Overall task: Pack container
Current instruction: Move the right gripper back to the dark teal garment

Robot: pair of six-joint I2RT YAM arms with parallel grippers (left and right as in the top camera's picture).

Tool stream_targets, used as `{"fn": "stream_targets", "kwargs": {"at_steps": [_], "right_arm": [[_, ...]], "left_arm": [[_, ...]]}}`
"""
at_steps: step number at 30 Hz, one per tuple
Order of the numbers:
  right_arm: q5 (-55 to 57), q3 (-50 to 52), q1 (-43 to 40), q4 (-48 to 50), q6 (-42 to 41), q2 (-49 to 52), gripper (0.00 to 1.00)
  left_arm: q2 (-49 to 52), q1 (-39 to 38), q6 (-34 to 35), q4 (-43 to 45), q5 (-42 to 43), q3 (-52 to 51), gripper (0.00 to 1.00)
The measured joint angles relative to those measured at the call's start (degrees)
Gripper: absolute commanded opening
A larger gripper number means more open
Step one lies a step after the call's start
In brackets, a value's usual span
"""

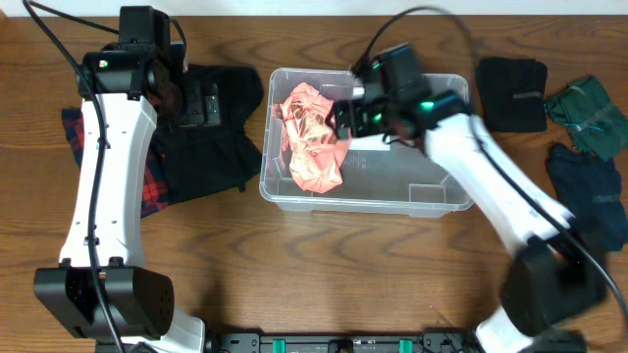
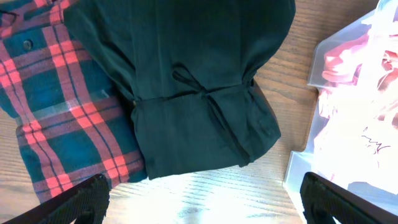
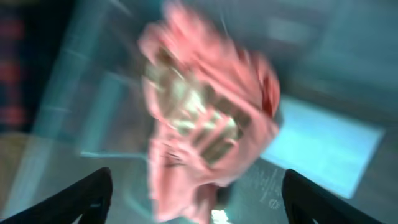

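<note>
The clear plastic container (image 1: 432,196) stands at the table's middle and holds a crumpled pink garment (image 1: 312,137) in its left half. My right gripper (image 1: 343,116) hangs over the container beside the pink garment (image 3: 205,130), jaws wide open and empty; its wrist view is blurred. My left gripper (image 1: 186,98) is open and empty above a folded black garment (image 1: 211,137), which also shows in the left wrist view (image 2: 199,81). The container's corner (image 2: 323,81) shows at the right of that view.
A red and teal plaid shirt (image 1: 152,186) lies under the black garment, left of the container; it also shows in the left wrist view (image 2: 56,106). At the right lie a black folded cloth (image 1: 512,93), a dark green cloth (image 1: 594,116) and a dark blue cloth (image 1: 589,186).
</note>
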State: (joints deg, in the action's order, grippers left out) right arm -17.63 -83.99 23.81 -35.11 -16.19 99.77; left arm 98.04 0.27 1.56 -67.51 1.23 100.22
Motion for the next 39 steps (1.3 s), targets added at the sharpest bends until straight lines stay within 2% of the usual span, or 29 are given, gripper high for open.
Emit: {"fn": "stream_targets", "kwargs": {"at_steps": [3,8,13,19,27,39], "right_arm": [[0.1,-0.8,-1.9,-2.6,0.7,-6.8,0.96],[4.6,-1.1,-8.9,-10.8,1.4,-14.7,0.98],[11.9,-1.1,-21.7,-21.8,1.7,-17.9,0.99],[17.0,-1.1,-38.1,-29.2,0.6,-18.2,0.99],[19.4,-0.5,-56.4,-29.8,-4.4,-18.1,0.99],[21.4,0.1,-70.4,-25.3,-6.9,-15.1,0.99]], "left_arm": [[0.0,0.0,0.0,0.0,0.0,0.0,0.98],[0.0,0.0,0.0,0.0,0.0,0.0,0.98],[0.0,0.0,0.0,0.0,0.0,0.0,0.98],[0.0,0.0,0.0,0.0,0.0,0.0,0.98],[0.0,0.0,0.0,0.0,0.0,0.0,0.98],[0.0,0.0,0.0,0.0,0.0,0.0,0.98]]}}
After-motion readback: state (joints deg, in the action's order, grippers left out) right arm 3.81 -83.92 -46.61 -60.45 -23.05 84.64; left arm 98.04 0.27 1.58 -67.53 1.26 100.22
